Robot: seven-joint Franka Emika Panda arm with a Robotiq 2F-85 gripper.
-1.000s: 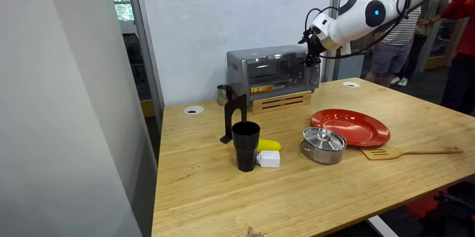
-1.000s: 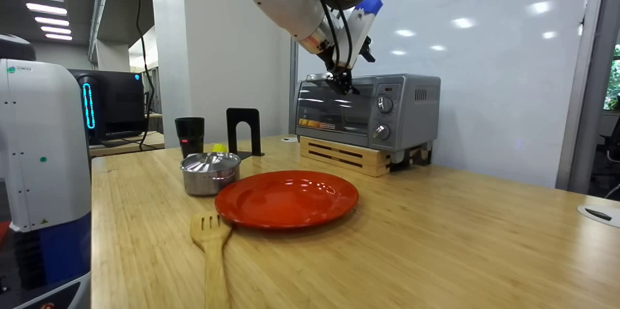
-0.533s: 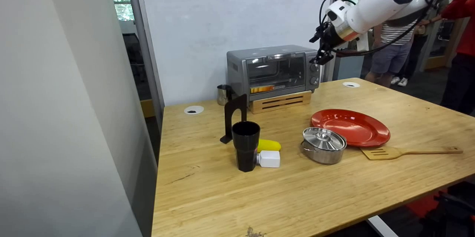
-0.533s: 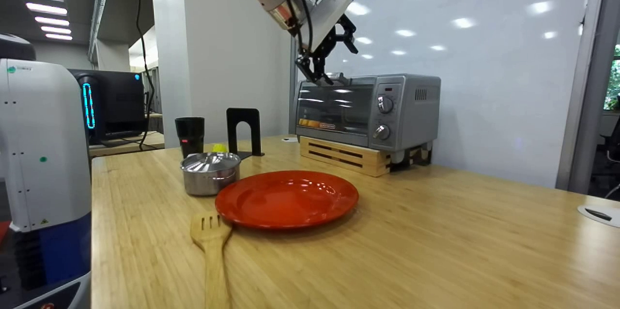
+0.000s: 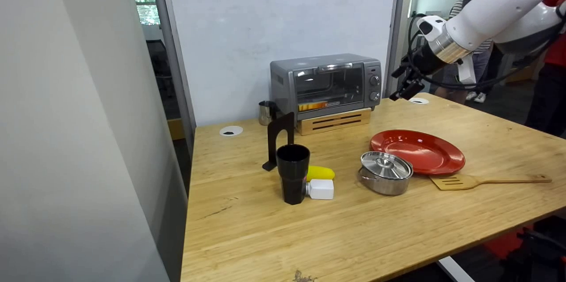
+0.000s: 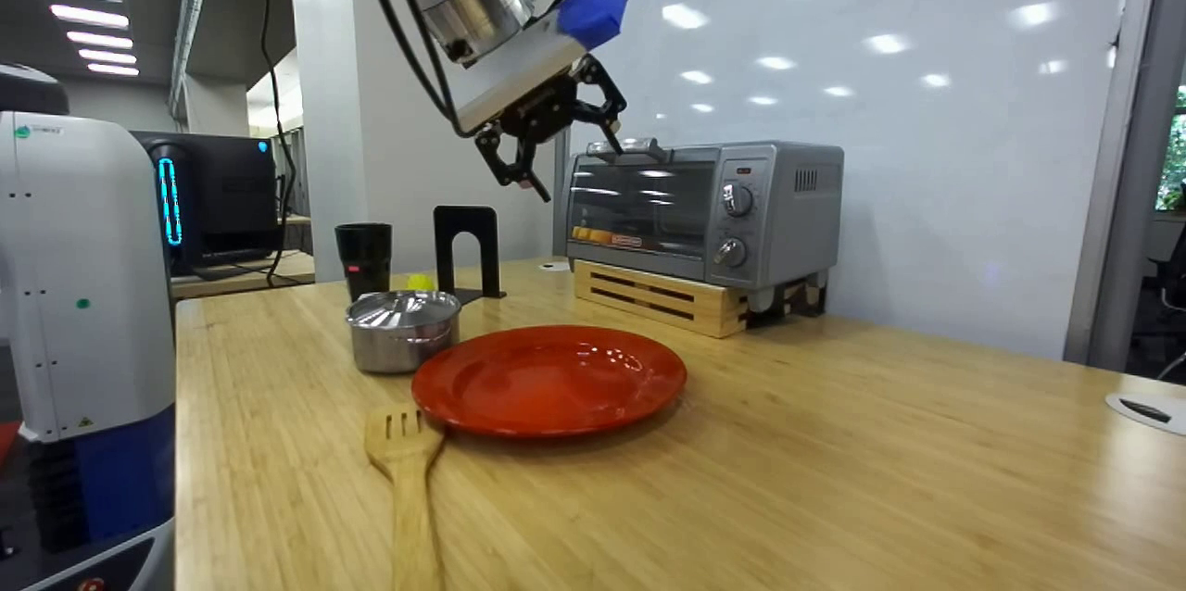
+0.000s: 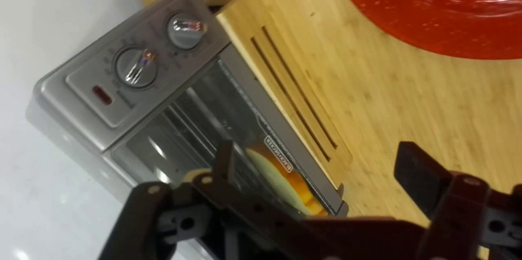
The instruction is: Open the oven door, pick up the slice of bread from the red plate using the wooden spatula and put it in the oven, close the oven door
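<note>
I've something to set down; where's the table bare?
Bare: table from the black cup and lidded pot to its near edge in an exterior view; also between the red plate and cable cover. Crowded: cup with white bottle, yellow object and bookend; pot, plate and wooden spatula.

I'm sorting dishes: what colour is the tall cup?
The tall cup is black with a small red patch, seen best in an exterior view.
</note>
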